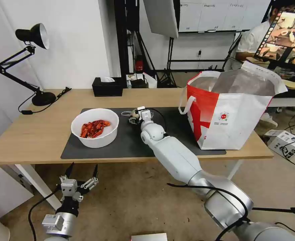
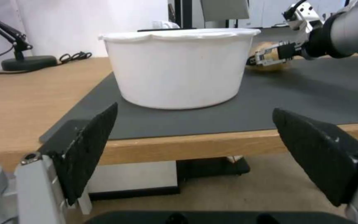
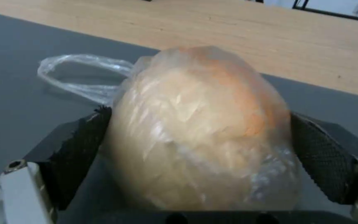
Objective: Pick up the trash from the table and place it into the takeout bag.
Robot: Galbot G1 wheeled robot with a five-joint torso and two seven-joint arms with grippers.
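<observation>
Right gripper (image 3: pixel 199 161) is closing around the plastic-wrapped beige ball (image 3: pixel 199 124) on the mat (image 1: pixel 127 140); left gripper (image 1: pixel 82 170) hangs spread below the table (image 1: pixel 30 134); takeout bag (image 1: pixel 234 117) logo seemingly illegible.

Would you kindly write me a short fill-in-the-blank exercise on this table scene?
1. The right gripper is closing around the plastic-wrapped beige ____.
2. The round white bowl holds red crayfish ____.
3. The open left gripper hangs ____ the light-wood table edge.
4. The large white-and-red takeout bag stands on the robot's ____ side.

Missing: ball; shells; below; right

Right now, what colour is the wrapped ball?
Beige with an orange-tan patch, under clear plastic; the ball shows best in the right wrist view.
</observation>
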